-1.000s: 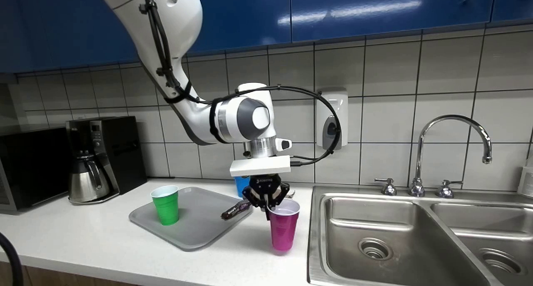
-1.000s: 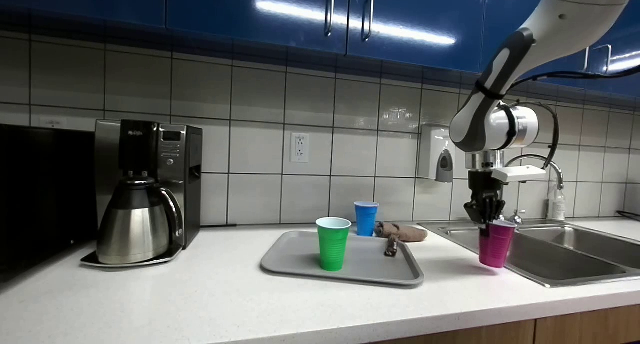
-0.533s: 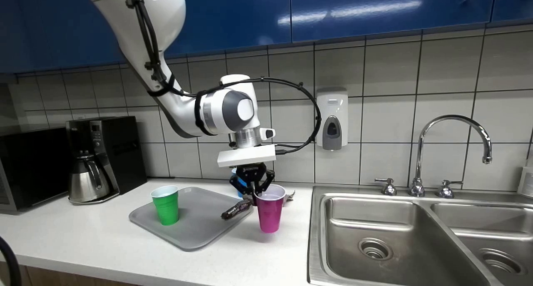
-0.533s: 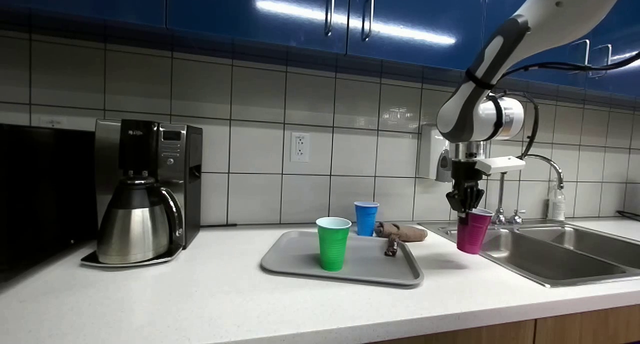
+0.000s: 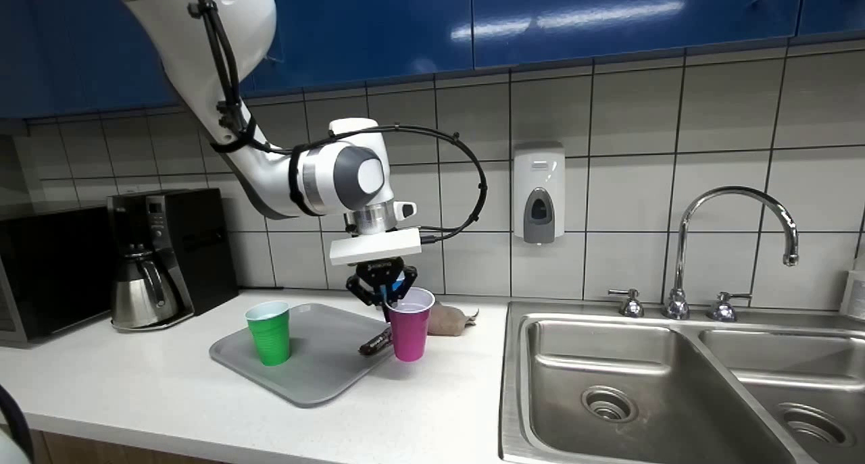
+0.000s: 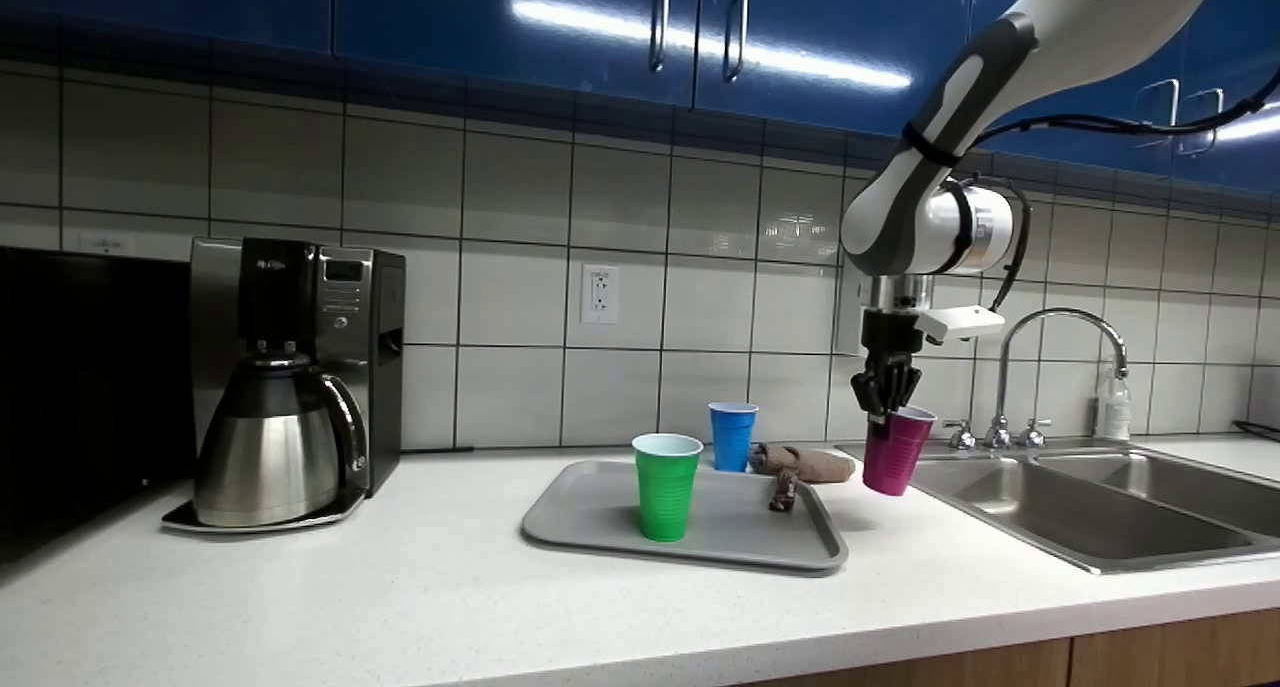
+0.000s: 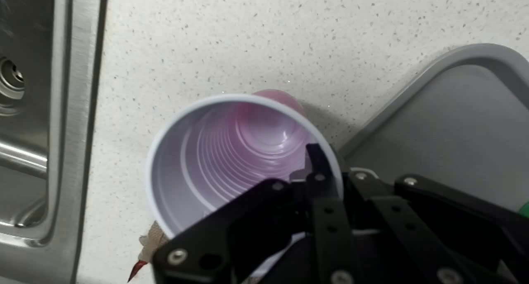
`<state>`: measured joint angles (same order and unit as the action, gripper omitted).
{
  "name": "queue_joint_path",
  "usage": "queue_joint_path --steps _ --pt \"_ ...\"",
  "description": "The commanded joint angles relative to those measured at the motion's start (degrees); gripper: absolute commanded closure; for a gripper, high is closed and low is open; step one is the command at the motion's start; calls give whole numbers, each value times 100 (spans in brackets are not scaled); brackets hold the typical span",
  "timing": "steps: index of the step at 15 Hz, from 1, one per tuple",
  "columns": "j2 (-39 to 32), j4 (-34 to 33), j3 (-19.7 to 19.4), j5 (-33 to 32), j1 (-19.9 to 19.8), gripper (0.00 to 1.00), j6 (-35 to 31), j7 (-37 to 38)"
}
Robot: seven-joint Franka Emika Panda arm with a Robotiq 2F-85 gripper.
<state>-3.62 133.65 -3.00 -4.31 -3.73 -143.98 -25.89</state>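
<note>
pinching the magenta cup (image 5: 410, 336) by its rim, the gripper (image 7: 330, 164) holds it tilted over the counter (image 6: 400, 587) near the gray tray (image 5: 317, 363); a one-sided hold (the wall looks thin) could let it swivel or slip.

A green cup (image 6: 667, 492) partly blocks the tray (image 6: 750, 527) beside open counter (image 6: 450, 597).

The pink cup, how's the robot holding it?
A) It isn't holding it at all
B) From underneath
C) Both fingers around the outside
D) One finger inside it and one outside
D: in the wrist view, one finger of the gripper is inside the pink cup and the other is outside, pinching its side between them.
</note>
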Motion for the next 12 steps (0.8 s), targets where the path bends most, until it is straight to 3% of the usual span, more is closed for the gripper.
queue_joint_path --steps 1,12 --pt "218 229 137 183 58 99 -169 -331" --pt "485 749 432 221 430 99 -525 -593"
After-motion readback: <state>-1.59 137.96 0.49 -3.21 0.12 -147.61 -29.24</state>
